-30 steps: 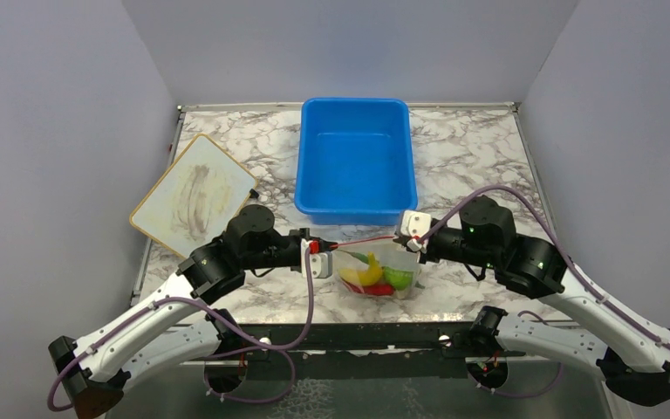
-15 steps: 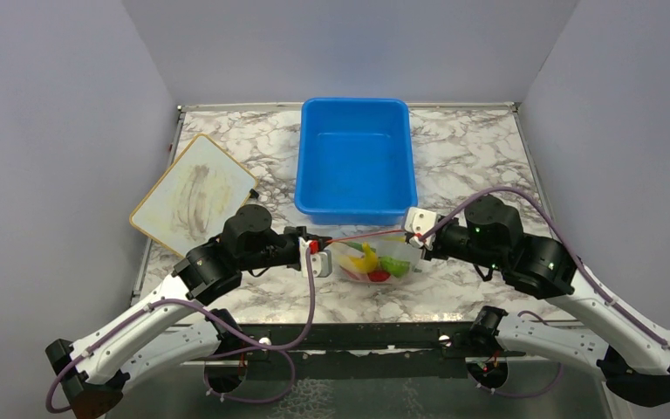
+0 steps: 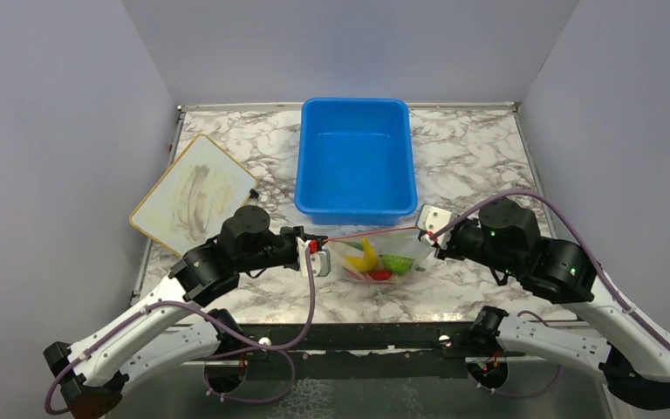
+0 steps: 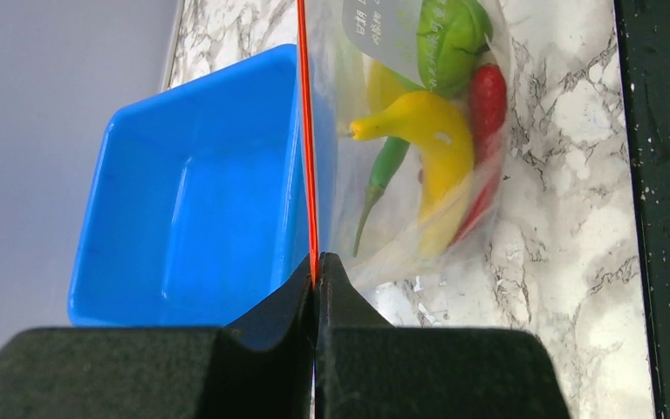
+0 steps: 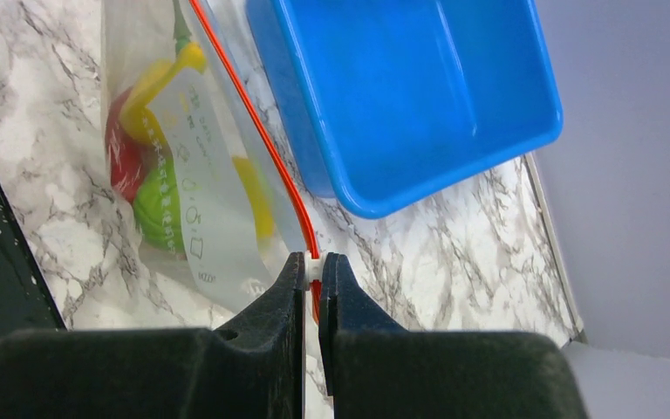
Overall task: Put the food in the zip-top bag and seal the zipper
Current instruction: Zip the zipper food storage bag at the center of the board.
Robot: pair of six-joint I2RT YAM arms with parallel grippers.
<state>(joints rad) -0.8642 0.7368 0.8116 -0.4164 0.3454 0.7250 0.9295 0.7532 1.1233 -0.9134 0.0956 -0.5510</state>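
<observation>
Count of items
- One clear bag (image 3: 408, 246), one orange-red zipper (image 3: 366, 235) along its mouth.
- Food inside the bag: one yellow banana (image 4: 432, 131), one green lime (image 4: 449, 39), one red chili (image 4: 488, 92), one green chili. A further yellow shape behind the banana cannot be identified.
- One blue tub (image 3: 355, 157), one flat board (image 3: 194, 194) with a pale rim, two grippers.

Markings
- The bag carries one white printed panel (image 5: 201, 218). Its writing is too small to read.

Grippers
- Left gripper (image 4: 317, 262): clenched, jaws pressed together on the left end of the zipper.
- Right gripper (image 5: 312, 262): clenched to a narrow gap, grasping the right end of the zipper, which passes between the jaws.

Position
- The zipper runs taut in a nearly straight line from one gripper to the other.
- The bag hangs below that line over the marble tabletop (image 3: 480, 157), just in front of the tub's near wall.
- The food sits bunched at the bottom of the bag.
- The board lies at the left of the tabletop, well apart from the bag.
</observation>
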